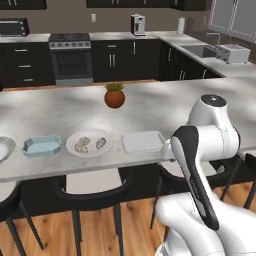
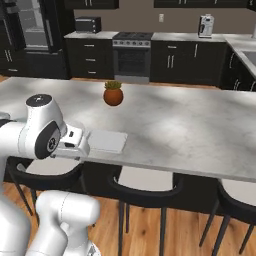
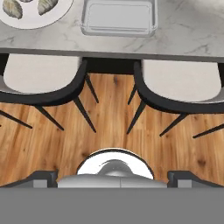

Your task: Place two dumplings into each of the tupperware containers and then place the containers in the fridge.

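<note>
Three dumplings (image 1: 82,145) (image 1: 101,143) lie on a round white plate (image 1: 90,151) on the island counter; in the hand view the dumplings (image 3: 13,8) sit at the top left. A light-blue tupperware container (image 1: 42,145) stands left of the plate, and a second, whitish one (image 1: 142,141) (image 2: 106,141) (image 3: 119,17) right of it. My gripper (image 3: 113,178) is open and holds nothing. It hangs just off the counter's near edge beside the whitish container, facing the floor. The fridge (image 2: 31,25) stands far back left with its pale inside showing.
A potted plant (image 1: 114,96) stands mid-counter. Part of another plate (image 1: 4,148) shows at the far left edge. Black stools (image 3: 41,83) (image 3: 179,87) with pale seats are tucked under the counter's near edge, over the wood floor. A stove (image 1: 71,57) and dark cabinets line the back wall.
</note>
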Controlling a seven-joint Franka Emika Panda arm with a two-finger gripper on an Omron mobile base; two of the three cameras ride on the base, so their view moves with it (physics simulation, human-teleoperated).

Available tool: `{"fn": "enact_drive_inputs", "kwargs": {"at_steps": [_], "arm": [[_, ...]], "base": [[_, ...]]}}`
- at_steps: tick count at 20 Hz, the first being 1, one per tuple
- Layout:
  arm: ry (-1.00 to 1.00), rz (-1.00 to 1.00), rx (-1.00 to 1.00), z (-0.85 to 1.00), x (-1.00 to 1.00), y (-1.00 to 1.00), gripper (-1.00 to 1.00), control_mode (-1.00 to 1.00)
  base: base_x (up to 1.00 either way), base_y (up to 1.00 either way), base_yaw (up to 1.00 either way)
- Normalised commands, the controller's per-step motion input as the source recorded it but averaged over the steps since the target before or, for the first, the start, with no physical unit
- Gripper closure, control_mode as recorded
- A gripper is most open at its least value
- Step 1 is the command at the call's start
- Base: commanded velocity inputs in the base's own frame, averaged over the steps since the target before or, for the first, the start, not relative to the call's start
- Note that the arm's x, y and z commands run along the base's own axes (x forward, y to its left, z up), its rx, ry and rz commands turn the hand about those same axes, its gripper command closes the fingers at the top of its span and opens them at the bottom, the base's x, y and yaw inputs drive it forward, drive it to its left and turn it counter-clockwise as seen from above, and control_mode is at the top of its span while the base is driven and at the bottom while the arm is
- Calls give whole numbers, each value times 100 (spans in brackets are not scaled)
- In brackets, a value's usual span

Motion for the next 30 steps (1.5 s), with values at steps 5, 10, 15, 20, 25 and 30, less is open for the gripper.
{"fn": "enact_drive_inputs", "kwargs": {"at_steps": [5, 10, 15, 20, 25, 30], "arm": [[0, 0, 0, 0, 0, 0, -100, 100], [0, 0, 0, 0, 0, 0, -100, 100], [0, 0, 0, 0, 0, 0, -100, 100], [0, 0, 0, 0, 0, 0, -100, 100], [-4, 0, 0, 37, 37, 24, -100, -100], [0, 0, 0, 39, 48, 0, -100, -100]], "base": [[2, 44, 0], [18, 50, 0], [24, 50, 0], [26, 49, 0], [7, 9, 0], [0, 0, 0]]}}
